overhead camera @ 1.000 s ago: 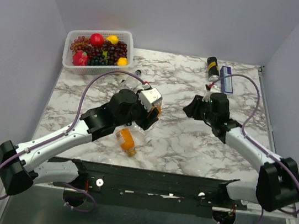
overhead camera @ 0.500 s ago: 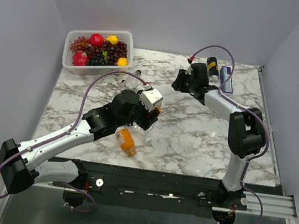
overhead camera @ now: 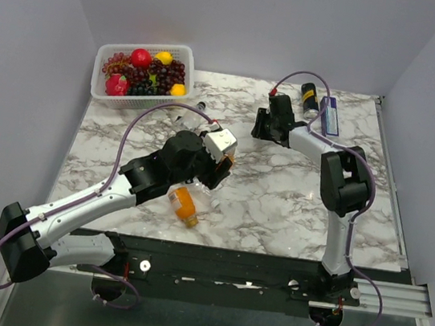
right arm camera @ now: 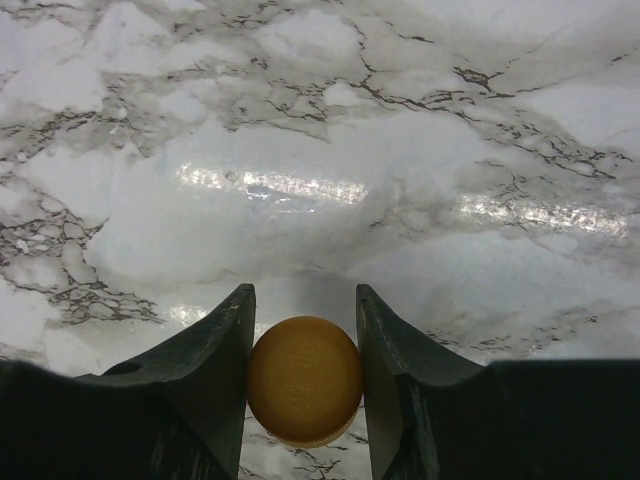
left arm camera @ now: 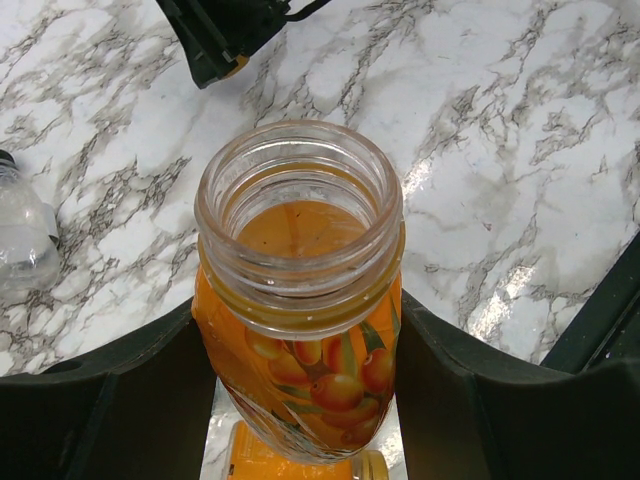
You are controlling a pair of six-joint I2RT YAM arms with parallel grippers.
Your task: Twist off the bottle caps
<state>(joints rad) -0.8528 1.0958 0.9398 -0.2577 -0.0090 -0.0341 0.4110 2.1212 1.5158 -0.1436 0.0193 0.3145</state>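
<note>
The right gripper [right arm camera: 303, 312] pinches the orange cap [right arm camera: 304, 378] and has swung from the middle right of the table [overhead camera: 278, 196] to its far side, near the black can [overhead camera: 310, 99]. The left gripper [left arm camera: 300, 372] clasps the juice bottle [left arm camera: 300, 250], whose mouth is bare, so one cap is off. I count two juice bottles, the other bottle [overhead camera: 183, 205] lying near. I see one clear bottle [overhead camera: 182, 114] for sure, with a dark cap [overhead camera: 201, 106].

The left arm [overhead camera: 91, 198] and right arm [overhead camera: 338, 233] share white link shells between bulky black joint housings, a thin purple cable [overhead camera: 126, 136] looping beside each, and blunt matte-black fingers [right arm camera: 200, 380], while the left wrist bears a white boxy block [overhead camera: 220, 141].
</note>
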